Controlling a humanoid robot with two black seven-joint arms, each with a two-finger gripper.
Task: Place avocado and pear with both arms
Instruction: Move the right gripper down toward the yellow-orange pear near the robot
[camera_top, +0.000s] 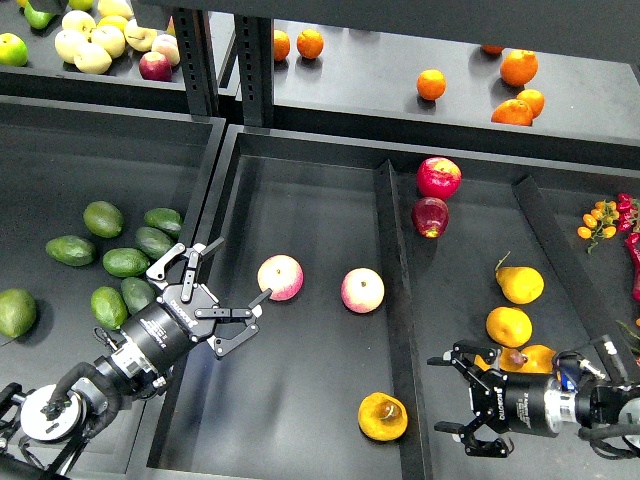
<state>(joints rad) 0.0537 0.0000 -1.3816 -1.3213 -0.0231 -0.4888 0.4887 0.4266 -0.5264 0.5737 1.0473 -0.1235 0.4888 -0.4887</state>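
Observation:
Several green avocados lie in the left bin; the darkest ones (153, 241) are nearest my left arm, and I cannot tell which is the task's avocado. My left gripper (243, 268) is open and empty. It is just right of the avocados, over the middle bin, with one fingertip close to a pink-yellow apple (280, 277). The squat yellow-orange pear (383, 416) with a brown dimple lies at the front of the middle bin. My right gripper (443, 396) is open and empty in the right bin, right of the pear across the divider (398, 330).
A second pink-yellow apple (362, 290) lies mid-bin, and two red apples (438, 177) at the back right. Yellow pears (520, 284) lie beside my right gripper. The shelf above holds oranges (519, 67) and pale yellow fruit (92, 42). Small red-orange fruits (605, 218) lie far right.

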